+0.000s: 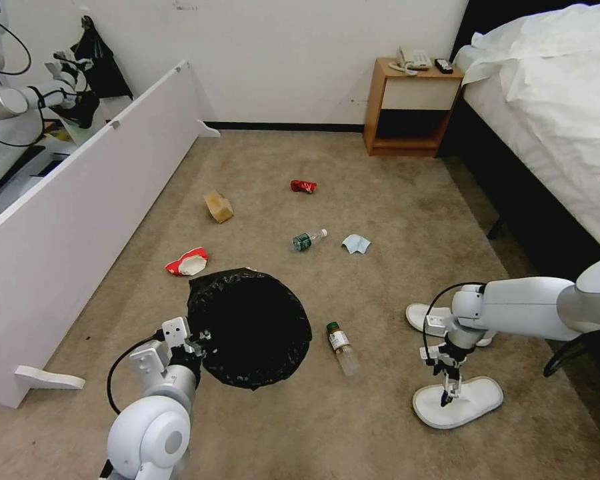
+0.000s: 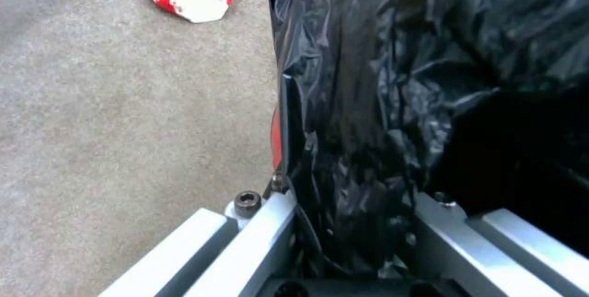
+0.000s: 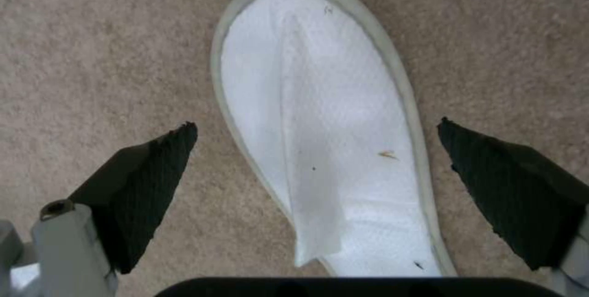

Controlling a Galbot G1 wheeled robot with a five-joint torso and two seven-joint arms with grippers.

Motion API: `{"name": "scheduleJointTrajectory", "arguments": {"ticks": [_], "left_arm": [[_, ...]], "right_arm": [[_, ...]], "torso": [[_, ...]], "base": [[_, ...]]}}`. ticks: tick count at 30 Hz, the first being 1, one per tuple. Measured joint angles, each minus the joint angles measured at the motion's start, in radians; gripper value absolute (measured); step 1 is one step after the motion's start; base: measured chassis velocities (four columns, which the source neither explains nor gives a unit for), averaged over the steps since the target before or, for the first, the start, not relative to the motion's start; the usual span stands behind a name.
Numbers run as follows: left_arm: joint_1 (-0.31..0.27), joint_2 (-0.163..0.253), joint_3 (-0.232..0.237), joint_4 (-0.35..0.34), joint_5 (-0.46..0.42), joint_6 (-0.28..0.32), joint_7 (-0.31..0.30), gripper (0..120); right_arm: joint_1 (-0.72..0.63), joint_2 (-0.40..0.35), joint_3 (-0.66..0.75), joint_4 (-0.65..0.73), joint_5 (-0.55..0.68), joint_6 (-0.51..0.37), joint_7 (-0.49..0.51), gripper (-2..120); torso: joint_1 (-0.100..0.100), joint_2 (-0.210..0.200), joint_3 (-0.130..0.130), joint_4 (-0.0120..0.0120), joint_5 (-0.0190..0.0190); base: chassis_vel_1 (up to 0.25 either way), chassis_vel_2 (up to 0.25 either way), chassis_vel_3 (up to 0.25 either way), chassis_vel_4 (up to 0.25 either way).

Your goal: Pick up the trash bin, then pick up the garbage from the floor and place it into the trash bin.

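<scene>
I hold the trash bin [image 1: 250, 327] off the carpet [image 1: 393, 220] at my lower left, its mouth lined with a crinkly black bag [image 2: 393, 103]. My left gripper [image 1: 197, 343] is clamped on the bin's rim, one finger [image 2: 257, 237] on the outside where a strip of the red body shows, the other inside against the bag.

My right gripper [image 1: 449, 393] hangs straight down over the nearer white slipper [image 1: 457, 401]. Its fingers are spread wide, one dark pad [image 3: 153, 182] to each side of the slipper [image 3: 331, 140], with carpet showing between pad and sole on both sides; I cannot tell whether the tips touch the floor. The second white slipper [image 1: 421, 315] lies just behind, partly under my right forearm.

Around the bin the litter is scattered on the carpet. A clear bottle with a green cap [image 1: 342, 348] lies just beside the bin, between it and the slipper. A crushed red-and-white paper cup [image 1: 187, 261] lies near the bin's far left side. Farther out are a green-labelled bottle [image 1: 308, 240] and a light blue cloth [image 1: 356, 243] close together, then a tan paper bag [image 1: 219, 207] and a crushed red can [image 1: 303, 186].

A white panel [image 1: 80, 220] stands along the left, a wooden nightstand [image 1: 410, 107] is by the far wall, and a bed [image 1: 553, 113] with white sheets runs along the right.
</scene>
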Motion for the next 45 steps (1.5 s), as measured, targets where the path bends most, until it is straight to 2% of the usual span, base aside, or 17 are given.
{"name": "scheduleJointTrajectory", "arguments": {"ticks": [36, 42, 44, 45], "left_arm": [[0.005, -0.008, -0.002, -0.009, 0.002, -0.002, 0.002, 0], [0.003, -0.005, -0.002, -0.010, 0.001, -0.003, 0.002, 0], [0.002, -0.004, -0.002, -0.010, -0.001, -0.003, 0.002, 0], [0.002, -0.004, -0.002, -0.010, -0.001, -0.003, 0.002, 0]], "right_arm": [[-0.076, -0.035, 0.046, -0.070, -0.028, 0.007, 0.028, 100], [-0.076, -0.035, 0.046, -0.064, -0.029, 0.003, 0.033, 92], [-0.076, -0.036, 0.045, -0.063, -0.030, 0.002, 0.033, 79], [-0.076, -0.036, 0.045, -0.063, -0.030, 0.002, 0.033, 79]], "torso": [[0.000, 0.000, 0.000, 0.0000, 0.0000], [0.000, 0.000, 0.000, 0.0000, 0.0000], [0.000, 0.000, 0.000, 0.0000, 0.0000], [0.000, 0.000, 0.000, 0.0000, 0.0000]], "base": [[0.000, 0.000, 0.000, 0.000], [0.000, 0.000, 0.000, 0.000], [0.000, 0.000, 0.000, 0.000], [0.000, 0.000, 0.000, 0.000]]}}
